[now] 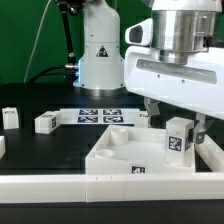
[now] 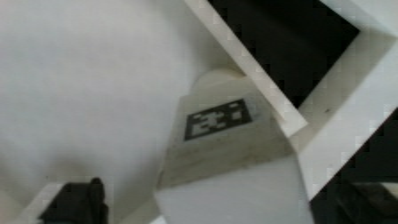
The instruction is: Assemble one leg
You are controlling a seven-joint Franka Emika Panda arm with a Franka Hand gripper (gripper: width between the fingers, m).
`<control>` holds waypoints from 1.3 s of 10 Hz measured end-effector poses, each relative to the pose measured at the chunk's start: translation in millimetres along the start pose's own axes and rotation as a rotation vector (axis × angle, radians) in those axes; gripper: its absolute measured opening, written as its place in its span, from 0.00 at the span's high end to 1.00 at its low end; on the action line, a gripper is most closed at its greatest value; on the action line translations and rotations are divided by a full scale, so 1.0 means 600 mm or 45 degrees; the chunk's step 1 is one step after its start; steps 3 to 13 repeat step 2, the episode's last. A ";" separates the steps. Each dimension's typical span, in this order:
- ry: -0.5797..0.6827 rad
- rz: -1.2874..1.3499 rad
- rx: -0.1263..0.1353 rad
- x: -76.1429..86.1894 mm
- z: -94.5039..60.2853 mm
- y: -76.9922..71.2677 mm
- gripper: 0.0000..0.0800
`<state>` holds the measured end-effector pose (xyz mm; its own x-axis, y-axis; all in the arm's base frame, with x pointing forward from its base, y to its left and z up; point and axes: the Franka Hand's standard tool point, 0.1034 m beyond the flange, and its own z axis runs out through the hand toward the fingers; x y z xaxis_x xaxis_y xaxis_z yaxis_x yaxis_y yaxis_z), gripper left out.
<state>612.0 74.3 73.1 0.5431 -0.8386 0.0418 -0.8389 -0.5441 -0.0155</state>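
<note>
A small white leg (image 1: 180, 139) with a black-and-white tag stands at the corner of the large flat white tabletop (image 1: 112, 150) on the exterior view's right. My gripper (image 1: 177, 128) hangs over it with one finger on each side. In the wrist view the leg (image 2: 222, 150) lies between the two dark fingertips (image 2: 71, 203), and a gap shows between that finger and the leg. The gripper (image 2: 222, 208) is open and holds nothing. The leg's foot and the socket under it are hidden.
Two more white legs (image 1: 45, 122) (image 1: 10, 117) lie on the black table at the exterior view's left. The marker board (image 1: 100, 113) lies behind the tabletop. A white rail (image 1: 90, 186) runs along the front and up the right side (image 2: 267, 60).
</note>
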 end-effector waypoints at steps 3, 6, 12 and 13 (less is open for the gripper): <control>0.000 0.000 0.000 0.000 0.000 0.000 0.19; 0.000 0.000 0.000 0.000 0.000 0.000 0.19; 0.000 0.000 0.000 0.000 0.000 0.000 0.19; 0.000 0.000 0.000 0.000 0.000 0.000 0.19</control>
